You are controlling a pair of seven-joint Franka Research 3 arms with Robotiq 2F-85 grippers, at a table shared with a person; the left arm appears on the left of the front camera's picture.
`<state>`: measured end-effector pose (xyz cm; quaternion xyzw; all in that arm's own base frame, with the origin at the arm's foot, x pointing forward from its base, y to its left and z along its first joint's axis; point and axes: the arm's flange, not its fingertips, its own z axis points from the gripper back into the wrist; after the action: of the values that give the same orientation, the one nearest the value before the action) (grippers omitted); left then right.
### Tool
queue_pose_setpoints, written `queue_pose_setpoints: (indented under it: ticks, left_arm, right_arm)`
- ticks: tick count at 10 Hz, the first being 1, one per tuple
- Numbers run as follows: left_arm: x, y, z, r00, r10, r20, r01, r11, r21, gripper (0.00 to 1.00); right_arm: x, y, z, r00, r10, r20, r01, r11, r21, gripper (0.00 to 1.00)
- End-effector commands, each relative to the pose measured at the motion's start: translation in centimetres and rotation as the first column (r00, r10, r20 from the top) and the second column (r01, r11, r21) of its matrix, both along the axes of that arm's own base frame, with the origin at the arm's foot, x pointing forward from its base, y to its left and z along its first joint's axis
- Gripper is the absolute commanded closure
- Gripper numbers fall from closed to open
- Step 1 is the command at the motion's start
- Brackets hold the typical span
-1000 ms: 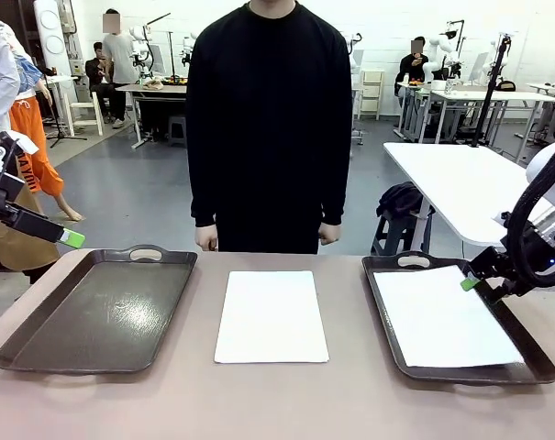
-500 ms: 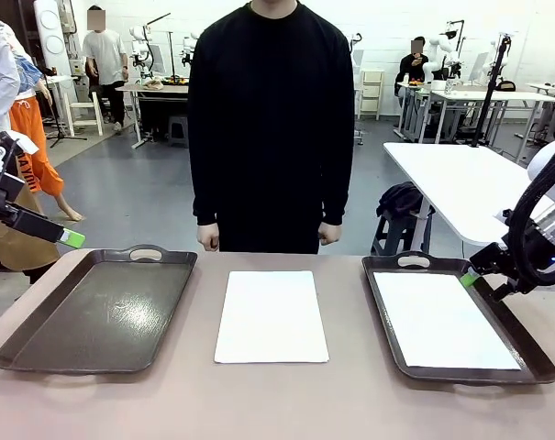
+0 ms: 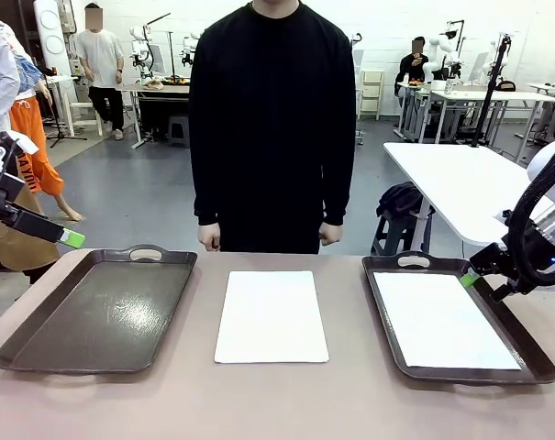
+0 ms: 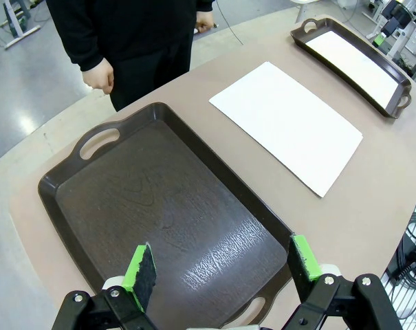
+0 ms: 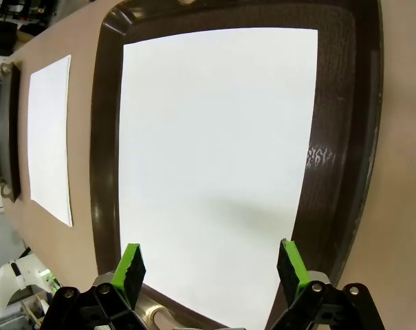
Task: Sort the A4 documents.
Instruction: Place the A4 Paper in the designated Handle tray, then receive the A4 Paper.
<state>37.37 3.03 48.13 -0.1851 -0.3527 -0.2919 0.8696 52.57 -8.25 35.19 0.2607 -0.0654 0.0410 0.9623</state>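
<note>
Your right gripper point(image 5: 210, 258) hung wide open, holding nothing, above the right tray point(image 5: 342, 137), where one A4 document point(image 5: 214, 158) lay flat. Your left gripper point(image 4: 223, 260) was spread just as wide over the left tray point(image 4: 159, 206), its brown floor bare. A second A4 document point(image 3: 271, 314) lay on the table point(image 3: 277, 403) between the trays.

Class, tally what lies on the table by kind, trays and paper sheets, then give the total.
Dark brown handled trays: 2
White A4 sheets: 2, one between the trays and one in the right-hand tray
Total: 4
</note>
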Motion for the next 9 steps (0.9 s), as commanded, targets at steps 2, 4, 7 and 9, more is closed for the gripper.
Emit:
queue_pose_setpoints:
  ticks: [2, 4, 7, 9]
  left_arm:
    - [0.09, 0.29, -0.29, 1.0, -0.02, 0.009, 0.02, 1.0, -0.007, 0.0]
    - [0.09, 0.29, -0.29, 1.0, -0.02, 0.009, 0.02, 1.0, -0.007, 0.0]
    - [0.09, 0.29, -0.29, 1.0, -0.02, 0.009, 0.02, 1.0, -0.007, 0.0]
    - [0.09, 0.29, -0.29, 1.0, -0.02, 0.009, 0.02, 1.0, -0.007, 0.0]
  right_arm:
    - [0.1, 0.01, -0.01, 1.0, 0.0, 0.0, 0.0, 1.0, -0.001, 0.0]
    - [0.1, 0.01, -0.01, 1.0, 0.0, 0.0, 0.0, 1.0, -0.001, 0.0]
    - [0.1, 0.01, -0.01, 1.0, 0.0, 0.0, 0.0, 1.0, -0.001, 0.0]
    - [0.1, 0.01, -0.01, 1.0, 0.0, 0.0, 0.0, 1.0, -0.001, 0.0]
